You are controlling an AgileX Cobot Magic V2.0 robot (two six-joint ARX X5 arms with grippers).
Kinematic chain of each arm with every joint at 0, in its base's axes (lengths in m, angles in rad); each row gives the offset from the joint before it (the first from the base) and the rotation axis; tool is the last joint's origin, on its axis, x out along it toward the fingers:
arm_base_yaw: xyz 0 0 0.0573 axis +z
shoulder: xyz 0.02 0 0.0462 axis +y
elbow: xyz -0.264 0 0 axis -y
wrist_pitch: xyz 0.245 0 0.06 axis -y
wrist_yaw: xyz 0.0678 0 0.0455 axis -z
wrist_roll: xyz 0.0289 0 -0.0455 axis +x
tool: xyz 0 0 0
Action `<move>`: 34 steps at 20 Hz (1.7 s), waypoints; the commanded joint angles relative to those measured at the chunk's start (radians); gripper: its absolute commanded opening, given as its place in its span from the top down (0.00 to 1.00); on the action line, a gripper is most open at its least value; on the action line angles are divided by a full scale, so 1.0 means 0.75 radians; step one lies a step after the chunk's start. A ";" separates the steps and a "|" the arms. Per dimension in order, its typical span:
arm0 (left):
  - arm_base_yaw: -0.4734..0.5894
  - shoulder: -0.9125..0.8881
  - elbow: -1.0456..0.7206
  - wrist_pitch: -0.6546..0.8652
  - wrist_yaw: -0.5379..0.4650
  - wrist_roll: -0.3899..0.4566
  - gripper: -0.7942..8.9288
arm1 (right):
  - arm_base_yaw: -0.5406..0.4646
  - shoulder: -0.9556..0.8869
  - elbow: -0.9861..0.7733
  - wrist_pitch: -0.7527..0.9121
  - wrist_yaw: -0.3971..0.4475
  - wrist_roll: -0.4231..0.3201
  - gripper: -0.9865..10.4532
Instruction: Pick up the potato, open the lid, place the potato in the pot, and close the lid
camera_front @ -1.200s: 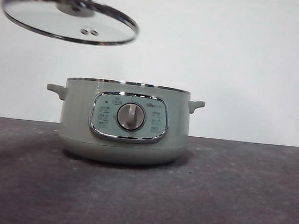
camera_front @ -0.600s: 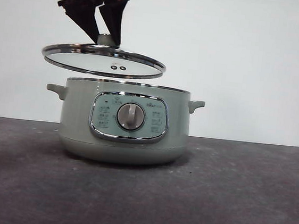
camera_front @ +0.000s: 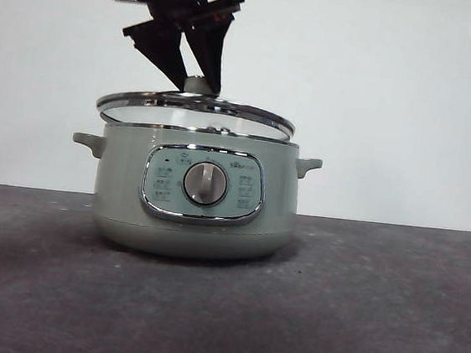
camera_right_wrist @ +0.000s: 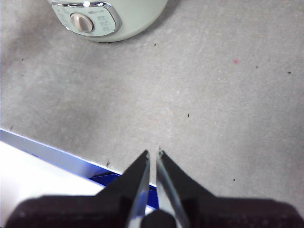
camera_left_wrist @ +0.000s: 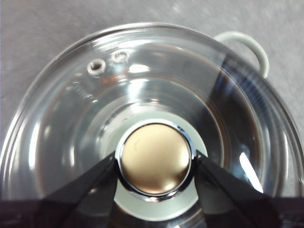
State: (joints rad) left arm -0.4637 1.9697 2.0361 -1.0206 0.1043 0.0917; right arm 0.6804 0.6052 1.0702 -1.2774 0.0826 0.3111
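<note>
Hidden inside the pot (camera_front: 195, 198), behind its opaque wall: any contents, potato included; through the lid (camera_left_wrist: 142, 95) only blurred reflections and a faint orange smear near the two vent holes. Cut off by the wrist picture's edges: the lid's rim on several sides, most of the pot's handle side. Cut off at the front picture's top: the arm above the left tool (camera_front: 196, 84). Too small to read: panel markings around the dial (camera_front: 206, 183). Cropped in the right wrist view: most of the pot.

Even bright light, soft shadow beneath the pot (camera_front: 195, 198), glare streaks on the lid (camera_left_wrist: 142, 95) — slight blur.
</note>
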 commanded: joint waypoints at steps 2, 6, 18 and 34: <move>-0.019 0.012 0.009 0.024 0.010 -0.017 0.93 | 0.002 -0.002 -0.013 0.021 0.006 0.015 0.89; -0.024 0.018 0.009 0.032 -0.002 -0.016 0.93 | 0.002 -0.002 -0.013 0.021 0.005 0.015 0.89; -0.042 0.149 0.008 0.027 -0.061 -0.002 0.93 | 0.002 -0.002 -0.013 0.023 0.005 0.014 0.89; -0.053 0.149 0.008 0.031 -0.060 0.077 0.83 | 0.002 -0.002 -0.013 0.068 0.020 0.003 0.89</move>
State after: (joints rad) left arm -0.4976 2.0274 2.0647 -0.9974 0.0410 0.1402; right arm 0.6804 0.6052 1.0702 -1.2331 0.0971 0.3107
